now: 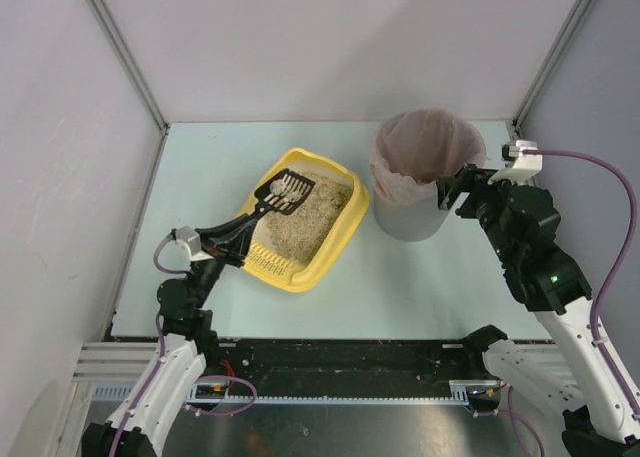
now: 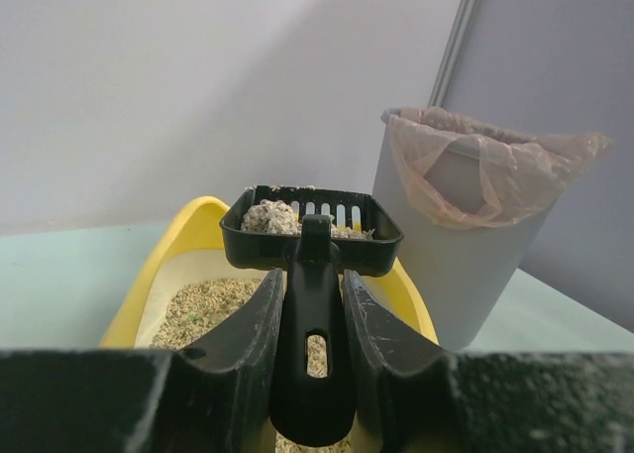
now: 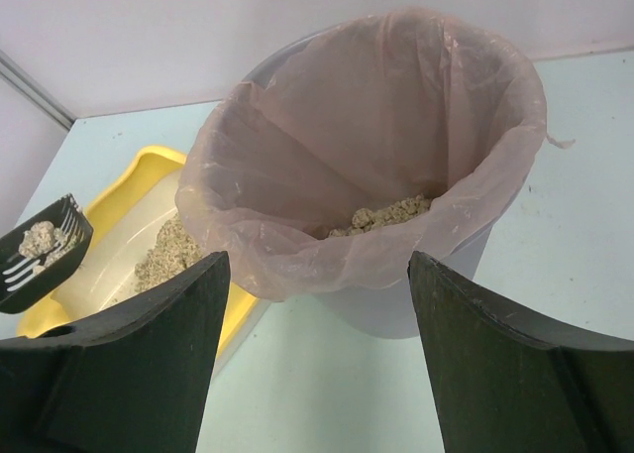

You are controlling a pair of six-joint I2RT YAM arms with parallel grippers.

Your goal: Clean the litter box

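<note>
The yellow litter box [image 1: 335, 245] with beige litter sits mid-table; it also shows in the left wrist view [image 2: 188, 237] and the right wrist view [image 3: 129, 180]. My left gripper [image 1: 232, 239] is shut on the handle of a black slotted scoop [image 1: 286, 192], held above the box. The scoop [image 2: 309, 237] carries a pale clump [image 2: 269, 217]; the scoop also shows in the right wrist view [image 3: 40, 251]. My right gripper [image 1: 452, 193] is open and empty, beside the grey bin [image 1: 415, 182]. The gripper's gap [image 3: 317, 304] faces the bin.
The grey round bin [image 3: 396, 304] with a pinkish liner [image 3: 347, 146] stands right of the box and holds some litter clumps [image 3: 391, 213]. It also shows in the left wrist view [image 2: 456, 265]. White walls enclose the table on three sides.
</note>
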